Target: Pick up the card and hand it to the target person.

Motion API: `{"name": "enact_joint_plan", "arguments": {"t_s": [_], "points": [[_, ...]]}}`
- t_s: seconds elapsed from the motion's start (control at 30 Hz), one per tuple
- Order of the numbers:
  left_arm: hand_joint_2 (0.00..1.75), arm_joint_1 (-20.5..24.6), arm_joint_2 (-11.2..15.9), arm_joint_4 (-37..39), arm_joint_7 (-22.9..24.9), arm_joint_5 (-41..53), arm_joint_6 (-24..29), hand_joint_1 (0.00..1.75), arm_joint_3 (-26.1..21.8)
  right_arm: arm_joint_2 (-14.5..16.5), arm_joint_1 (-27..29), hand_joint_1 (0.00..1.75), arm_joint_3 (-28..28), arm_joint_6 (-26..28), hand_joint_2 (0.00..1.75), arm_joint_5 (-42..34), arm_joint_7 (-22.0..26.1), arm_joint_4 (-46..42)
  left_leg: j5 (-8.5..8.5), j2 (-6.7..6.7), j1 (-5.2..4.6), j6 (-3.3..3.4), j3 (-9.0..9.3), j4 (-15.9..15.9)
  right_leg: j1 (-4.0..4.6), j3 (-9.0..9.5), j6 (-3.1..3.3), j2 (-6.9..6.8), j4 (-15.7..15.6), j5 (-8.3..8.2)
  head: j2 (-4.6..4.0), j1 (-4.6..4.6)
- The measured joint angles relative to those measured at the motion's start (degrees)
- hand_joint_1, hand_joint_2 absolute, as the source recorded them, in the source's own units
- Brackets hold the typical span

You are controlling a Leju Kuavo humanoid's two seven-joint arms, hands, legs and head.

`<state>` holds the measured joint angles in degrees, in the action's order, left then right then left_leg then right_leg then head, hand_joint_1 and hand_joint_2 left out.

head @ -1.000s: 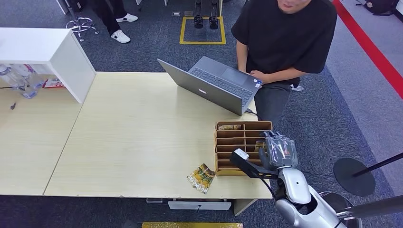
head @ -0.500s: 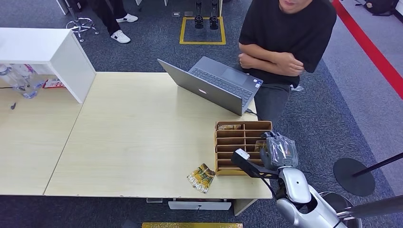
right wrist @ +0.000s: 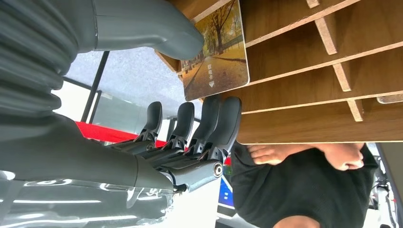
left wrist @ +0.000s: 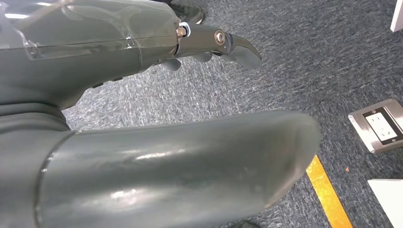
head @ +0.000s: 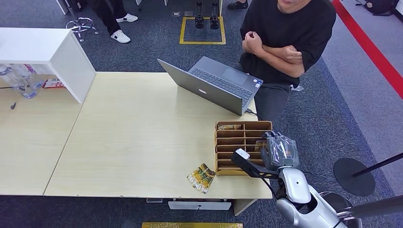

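Observation:
A card (right wrist: 216, 52) printed with autumn trees stands in a slot of the wooden divider box (head: 237, 142), at the box's right side (head: 260, 145). My right hand (head: 279, 151) is at that edge of the box. In the right wrist view its thumb (right wrist: 157, 33) lies by one face of the card and its fingers (right wrist: 209, 118) by the other, apart from each other. I cannot tell whether they touch the card. My left hand (left wrist: 142, 142) hangs over the carpet with nothing in it. The person (head: 285, 38) in a black shirt sits behind the table with arms folded.
A second yellow-green card (head: 201, 178) lies flat on the table (head: 133, 133) left of the box, near the front edge. An open grey laptop (head: 214, 85) sits at the far side. A white cabinet (head: 47, 52) stands at the left. A black stand base (head: 354, 175) is on the floor to the right.
The person took both hands off the laptop, folded the arms, and raised one hand toward the shoulder. My right hand has stayed at the box.

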<state>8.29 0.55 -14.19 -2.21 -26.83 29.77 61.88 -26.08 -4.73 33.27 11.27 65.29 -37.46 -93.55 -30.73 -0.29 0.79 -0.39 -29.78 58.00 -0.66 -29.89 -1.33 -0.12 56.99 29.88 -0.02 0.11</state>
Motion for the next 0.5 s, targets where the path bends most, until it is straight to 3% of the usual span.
{"name": "enact_joint_plan", "arguments": {"t_s": [0.5], "points": [[0.0, 0.0, 0.0, 0.0, 0.01, 0.07, 0.02, 0.0, 0.0, 0.0, 0.02, 0.89, -0.02, -0.26, 1.75, 1.18, -0.36, -0.01, 0.0, 0.0, 0.0, 0.0, 0.0, 0.0, 0.0, -0.01, 0.0, 0.0, 0.0, 0.0, 0.0, 0.0]]}}
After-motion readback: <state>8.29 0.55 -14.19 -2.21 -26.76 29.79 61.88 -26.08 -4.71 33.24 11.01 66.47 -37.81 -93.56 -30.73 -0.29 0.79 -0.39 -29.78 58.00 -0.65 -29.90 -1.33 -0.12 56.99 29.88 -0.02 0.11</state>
